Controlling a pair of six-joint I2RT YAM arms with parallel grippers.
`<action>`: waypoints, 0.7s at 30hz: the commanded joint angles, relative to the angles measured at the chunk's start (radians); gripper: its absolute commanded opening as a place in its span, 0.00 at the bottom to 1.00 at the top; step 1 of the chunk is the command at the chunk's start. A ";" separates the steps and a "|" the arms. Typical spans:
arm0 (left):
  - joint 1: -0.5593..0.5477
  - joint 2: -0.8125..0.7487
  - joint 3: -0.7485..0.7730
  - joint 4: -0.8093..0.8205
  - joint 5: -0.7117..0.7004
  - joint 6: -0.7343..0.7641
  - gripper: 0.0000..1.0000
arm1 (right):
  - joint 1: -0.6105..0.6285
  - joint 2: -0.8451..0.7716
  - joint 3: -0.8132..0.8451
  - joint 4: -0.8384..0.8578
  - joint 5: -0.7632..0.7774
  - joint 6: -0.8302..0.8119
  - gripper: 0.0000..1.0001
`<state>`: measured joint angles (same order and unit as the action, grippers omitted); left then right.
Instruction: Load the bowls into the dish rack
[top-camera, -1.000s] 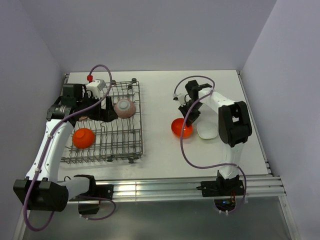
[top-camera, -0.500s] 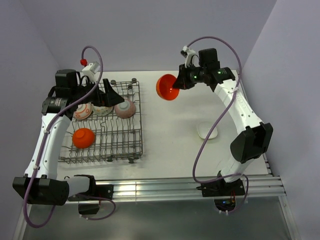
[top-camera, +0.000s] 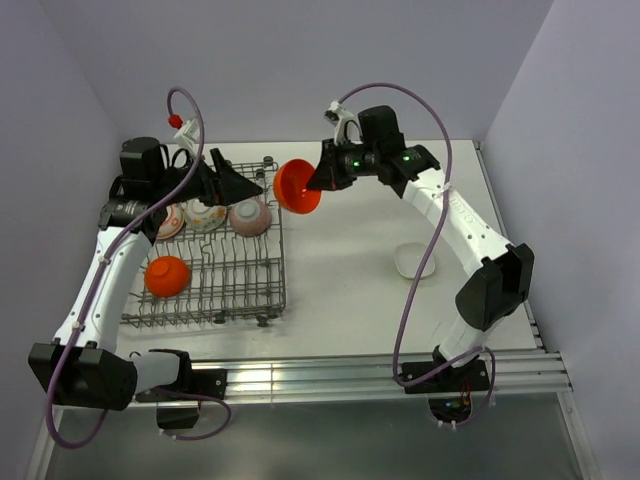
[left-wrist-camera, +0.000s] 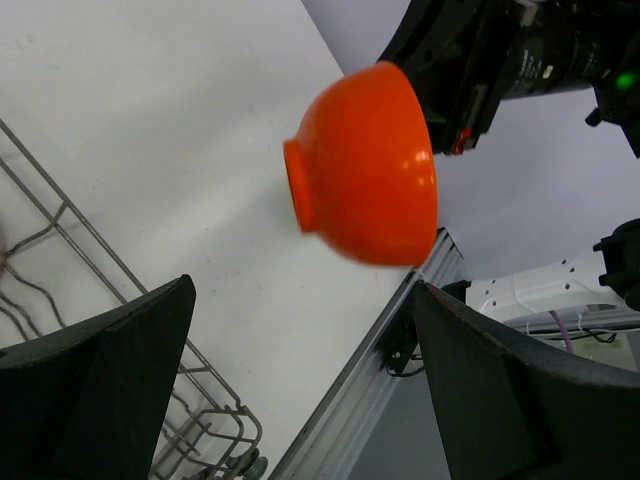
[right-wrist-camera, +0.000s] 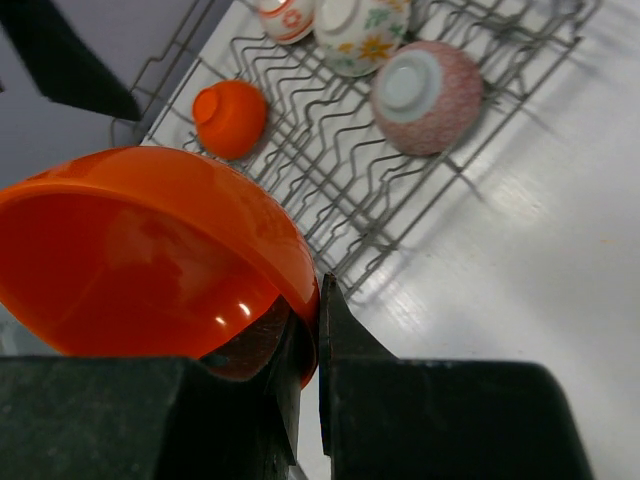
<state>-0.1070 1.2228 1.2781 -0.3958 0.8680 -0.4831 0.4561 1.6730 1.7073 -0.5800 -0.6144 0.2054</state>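
- The glossy orange bowl (top-camera: 298, 186) is round, smooth and shiny. It hangs in the air, tipped on its side, at about 1 o'clock from the dish rack (top-camera: 255, 280) in the top view.
- My right gripper (top-camera: 322, 180) pinches this bowl's thin rim, with one dark finger inside the hollow and one against the outer wall.
- From my left wrist, the same bowl shows its rounded outside and small foot ring, facing 9 o'clock.
- My left gripper (top-camera: 235, 183) has its two black, wedge-shaped fingers spread wide apart and holds nothing. It sits over the rack's far edge, pointing at the bowl.
- The rack is a rectangular basket of thin grey wire with rows of zigzag tines, on the 9 o'clock side of the table (top-camera: 340, 290).
- Four bowls rest in the rack:
  - a second orange bowl (top-camera: 167, 275), upside down, at its 8 o'clock;
  - a pink speckled bowl (top-camera: 250, 215), foot up, at its 1 o'clock;
  - a pale flowered bowl (top-camera: 204, 214) just beside it at 12 o'clock;
  - a red-patterned bowl (top-camera: 166, 221) at 11 o'clock.
- A white bowl (top-camera: 414, 261) sits alone on the smooth white table, at 3 o'clock from the rack.
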 joint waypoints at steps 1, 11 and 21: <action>-0.034 0.010 -0.008 0.114 0.016 -0.071 0.97 | 0.055 -0.015 0.043 0.062 0.016 0.035 0.00; -0.089 -0.003 -0.109 0.123 0.002 -0.088 0.99 | 0.157 0.007 0.074 0.045 0.070 0.023 0.00; -0.092 -0.036 -0.213 0.210 0.081 -0.176 0.92 | 0.182 0.033 0.115 0.029 0.056 0.026 0.00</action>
<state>-0.1944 1.2160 1.0828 -0.2375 0.9199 -0.6399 0.6258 1.7111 1.7451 -0.6167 -0.5159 0.2062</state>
